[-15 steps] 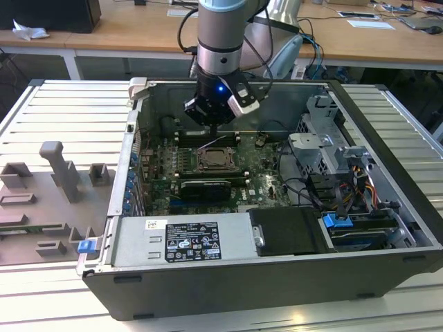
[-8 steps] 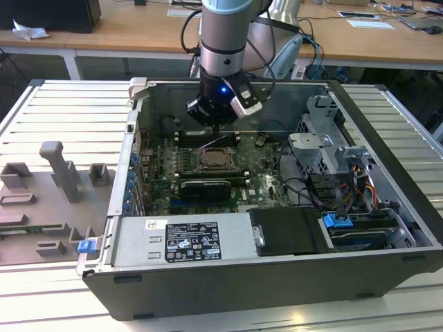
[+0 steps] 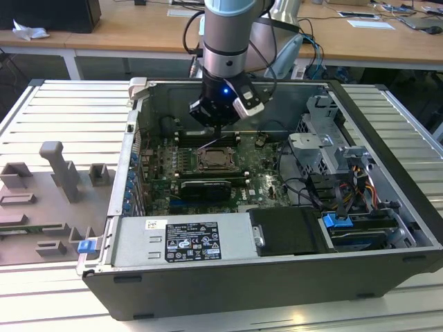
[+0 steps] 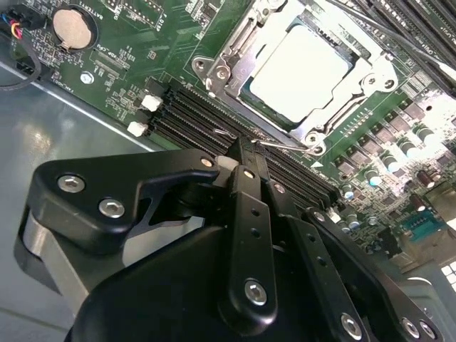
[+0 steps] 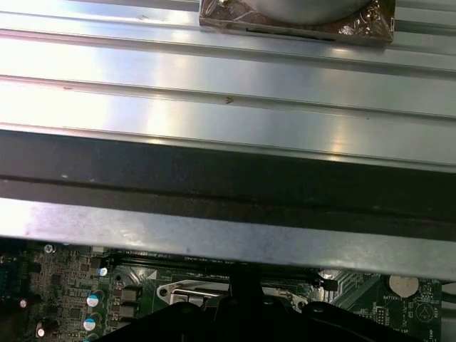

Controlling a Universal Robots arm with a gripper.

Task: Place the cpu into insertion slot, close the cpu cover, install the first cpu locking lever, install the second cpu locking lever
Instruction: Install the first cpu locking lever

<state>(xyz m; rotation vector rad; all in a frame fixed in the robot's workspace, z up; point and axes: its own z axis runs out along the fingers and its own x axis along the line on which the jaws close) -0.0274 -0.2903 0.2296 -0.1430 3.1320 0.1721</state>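
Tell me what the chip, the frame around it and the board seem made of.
The chip has a pale, matte silver-grey face with a soft even sheen, so it is probably metal. The frame is bare shiny metal, likely stamped steel, going by the bright glints on its edges. The board is a green, glossy, lacquered-looking laminate with white print; its exact material is unclear.

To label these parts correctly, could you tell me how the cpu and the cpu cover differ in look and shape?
The cpu is a solid square with a smooth, pale face; the cpu cover is an open frame with a cut-out centre and shinier, ridged metal. The cpu sits in the middle; the cpu cover lies around it. Both are silvery and square.
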